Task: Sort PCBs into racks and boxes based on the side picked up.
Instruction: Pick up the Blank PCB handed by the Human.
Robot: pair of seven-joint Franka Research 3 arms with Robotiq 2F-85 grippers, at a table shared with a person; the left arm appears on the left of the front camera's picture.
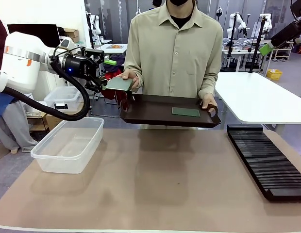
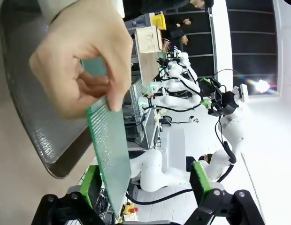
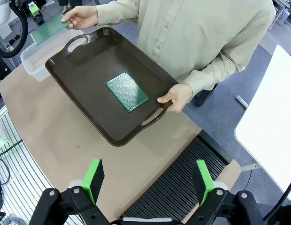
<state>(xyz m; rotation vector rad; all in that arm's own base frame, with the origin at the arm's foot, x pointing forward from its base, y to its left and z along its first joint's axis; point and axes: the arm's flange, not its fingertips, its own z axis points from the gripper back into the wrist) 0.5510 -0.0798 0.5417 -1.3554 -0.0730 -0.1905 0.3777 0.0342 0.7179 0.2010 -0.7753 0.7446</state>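
Observation:
A person across the table holds out a green PCB [image 1: 119, 83] in one hand [image 2: 80, 65]. My left gripper [image 1: 106, 75] is open around that board. In the left wrist view the PCB [image 2: 110, 154] stands edge-on between the fingers, close to one green pad [image 2: 91, 185]. A second PCB [image 1: 185, 111] lies flat on the dark brown tray [image 1: 150, 116] that the person holds by its handle. The clear box [image 1: 68, 143] stands at the table's left and the black slotted rack [image 1: 267, 162] at its right. My right gripper [image 3: 149, 168] hangs open high above the rack [image 3: 183, 183], with nothing in it.
The tray [image 3: 89, 61] hovers over the table's far edge, with the person's other hand [image 3: 176, 96] on its handle. A smaller lidded box [image 1: 63, 97] sits behind my left arm. A white table [image 1: 257, 97] stands at the far right.

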